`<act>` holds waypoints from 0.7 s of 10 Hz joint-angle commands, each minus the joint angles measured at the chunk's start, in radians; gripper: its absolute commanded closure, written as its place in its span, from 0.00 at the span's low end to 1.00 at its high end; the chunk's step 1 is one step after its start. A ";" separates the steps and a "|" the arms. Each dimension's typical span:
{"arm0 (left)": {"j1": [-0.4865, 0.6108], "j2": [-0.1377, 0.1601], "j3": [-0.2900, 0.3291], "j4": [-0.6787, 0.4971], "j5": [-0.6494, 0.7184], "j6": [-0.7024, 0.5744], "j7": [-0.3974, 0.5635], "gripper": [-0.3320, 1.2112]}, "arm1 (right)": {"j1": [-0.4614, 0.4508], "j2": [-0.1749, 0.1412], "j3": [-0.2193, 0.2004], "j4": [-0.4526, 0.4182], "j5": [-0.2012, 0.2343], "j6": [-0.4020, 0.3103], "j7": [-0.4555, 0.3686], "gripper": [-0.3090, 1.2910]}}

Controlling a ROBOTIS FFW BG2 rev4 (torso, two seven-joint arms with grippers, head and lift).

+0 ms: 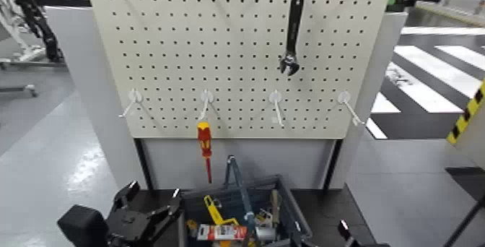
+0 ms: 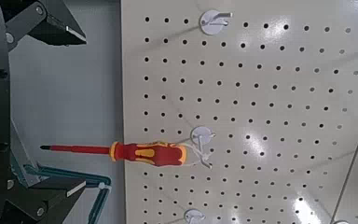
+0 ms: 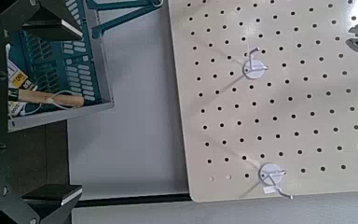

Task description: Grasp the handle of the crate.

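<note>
Both grippers open beside the crate, handle ungrasped

I have the left gripper (image 1: 154,191) to the left of the crate (image 1: 296,212), its fingers spread apart with nothing between them. The right gripper (image 1: 318,227) is low at the crate's right side, also open and empty.

The handle (image 1: 241,188) stands up over the middle of the crate, between my two grippers, and neither one is grasping it. Inside the crate I can see a yellow tool (image 1: 214,210) and a wooden-handled tool (image 3: 47,96) among other items, partly overlapping.

Behind the crate is the pegboard (image 1: 238,55). On it, a red-and-yellow screwdriver (image 1: 205,140) hangs tip down from a white hook (image 1: 207,98), to the left of the handle as I look from the head. An adjustable wrench (image 1: 292,33) hangs higher up, to the right, with its jaw end down.
</note>
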 commanded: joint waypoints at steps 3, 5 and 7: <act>0.000 0.000 0.013 0.002 0.049 0.057 -0.001 0.35 | -0.001 -0.001 -0.002 -0.001 0.000 0.002 0.000 0.28; -0.001 -0.001 0.011 0.005 0.057 0.055 -0.006 0.35 | -0.001 -0.001 -0.002 -0.003 0.000 0.004 0.000 0.28; -0.015 0.003 0.008 0.005 0.075 0.088 -0.027 0.35 | -0.001 -0.001 0.001 -0.003 0.000 0.004 0.000 0.28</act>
